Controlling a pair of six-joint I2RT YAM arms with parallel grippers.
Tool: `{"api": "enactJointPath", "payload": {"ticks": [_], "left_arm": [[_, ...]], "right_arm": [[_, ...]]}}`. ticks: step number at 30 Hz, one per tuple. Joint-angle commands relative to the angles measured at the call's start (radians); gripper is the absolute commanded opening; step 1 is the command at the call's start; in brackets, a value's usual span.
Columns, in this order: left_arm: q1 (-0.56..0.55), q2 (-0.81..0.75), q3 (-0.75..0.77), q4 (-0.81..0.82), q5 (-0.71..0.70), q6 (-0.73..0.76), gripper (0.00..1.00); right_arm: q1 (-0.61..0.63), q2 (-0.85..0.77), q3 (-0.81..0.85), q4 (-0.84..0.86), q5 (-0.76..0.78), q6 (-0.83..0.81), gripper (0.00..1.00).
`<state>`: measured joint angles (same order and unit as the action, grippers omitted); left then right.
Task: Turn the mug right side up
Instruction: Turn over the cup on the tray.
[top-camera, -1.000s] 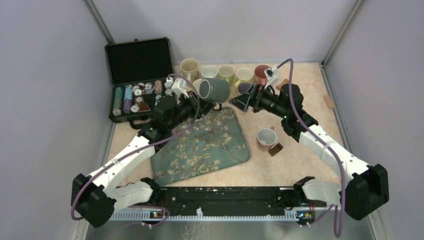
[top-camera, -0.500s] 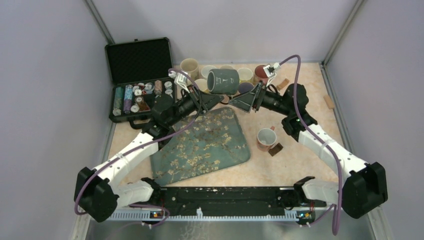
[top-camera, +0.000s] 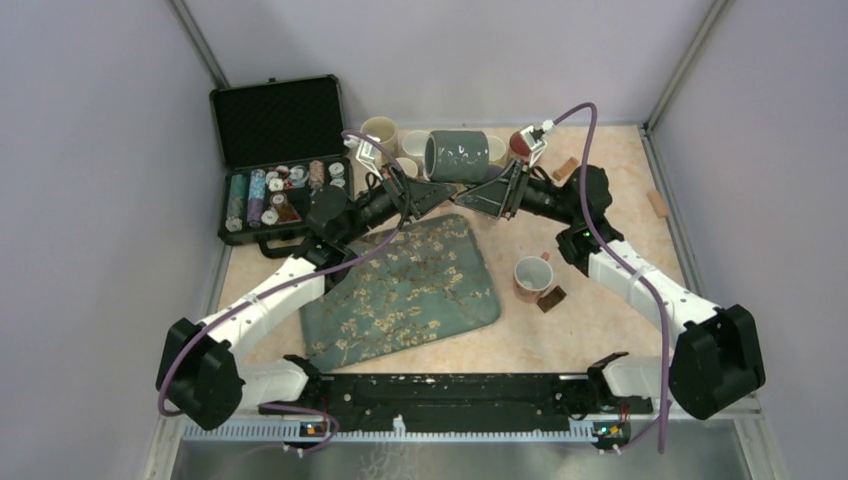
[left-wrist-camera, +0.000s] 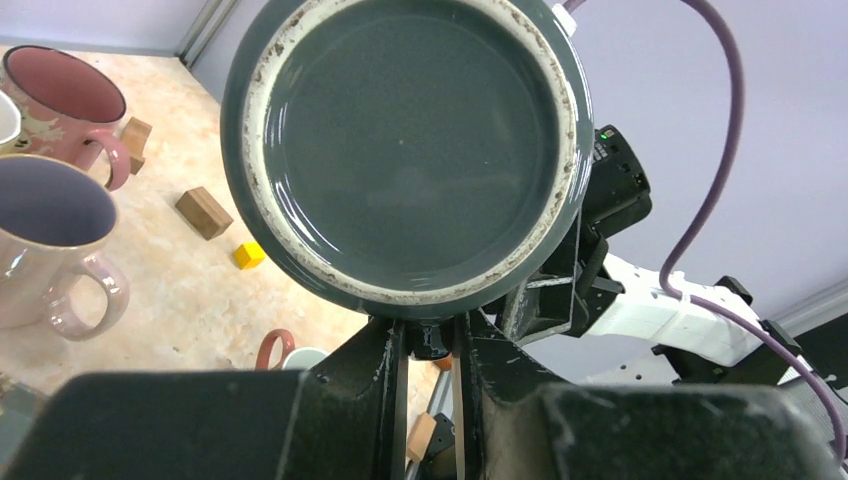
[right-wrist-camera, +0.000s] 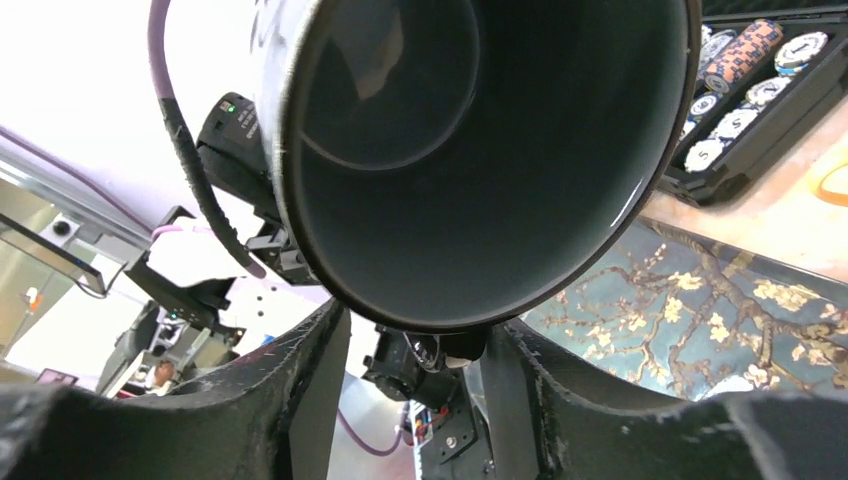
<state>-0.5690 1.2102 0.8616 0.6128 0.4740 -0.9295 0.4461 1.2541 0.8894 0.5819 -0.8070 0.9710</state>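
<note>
Up in midair, the dark-grey mug (top-camera: 457, 157) lies sideways.

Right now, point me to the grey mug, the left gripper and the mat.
grey mug (top-camera: 457, 157): top view, on its side wall.
left gripper (left-wrist-camera: 432, 338): left wrist view, midway between its fingertips, under the mug's base.
mat (top-camera: 400, 290): top view, on its bare middle.

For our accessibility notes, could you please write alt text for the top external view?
A dark grey mug hangs on its side in the air, the left gripper at its base end and the right gripper at its open end, hiding part of a row of mugs.
</note>
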Motion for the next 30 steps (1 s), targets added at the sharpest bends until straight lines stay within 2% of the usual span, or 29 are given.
{"api": "enactJointPath", "payload": {"ticks": [1, 12, 16, 22, 24, 26, 28, 30], "left_arm": [[0.005, 0.01, 0.061, 0.209, 0.023, -0.023, 0.0], [0.006, 0.051, 0.067, 0.24, 0.049, -0.047, 0.0], [0.004, 0.058, 0.064, 0.244, 0.065, -0.053, 0.0], [0.005, 0.061, 0.054, 0.235, 0.063, -0.039, 0.0], [0.005, 0.062, 0.057, 0.207, 0.061, -0.022, 0.09], [0.004, 0.061, 0.063, 0.18, 0.056, -0.006, 0.19], [0.006, 0.063, 0.063, 0.163, 0.051, 0.007, 0.38], [0.005, 0.066, 0.066, 0.148, 0.048, 0.018, 0.51]], "right_arm": [[-0.007, 0.016, -0.006, 0.14, -0.046, 0.069, 0.48], [-0.007, 0.008, -0.017, 0.139, -0.024, 0.078, 0.37], [-0.007, 0.01, -0.017, 0.132, -0.014, 0.08, 0.27], [-0.008, 0.0, -0.013, 0.08, 0.01, 0.05, 0.07], [-0.007, -0.009, -0.008, 0.04, 0.028, 0.025, 0.01], [-0.007, -0.019, -0.002, -0.008, 0.049, -0.004, 0.0], [-0.007, -0.033, 0.006, -0.061, 0.076, -0.037, 0.0], [-0.007, -0.051, 0.014, -0.11, 0.105, -0.072, 0.0]]}}
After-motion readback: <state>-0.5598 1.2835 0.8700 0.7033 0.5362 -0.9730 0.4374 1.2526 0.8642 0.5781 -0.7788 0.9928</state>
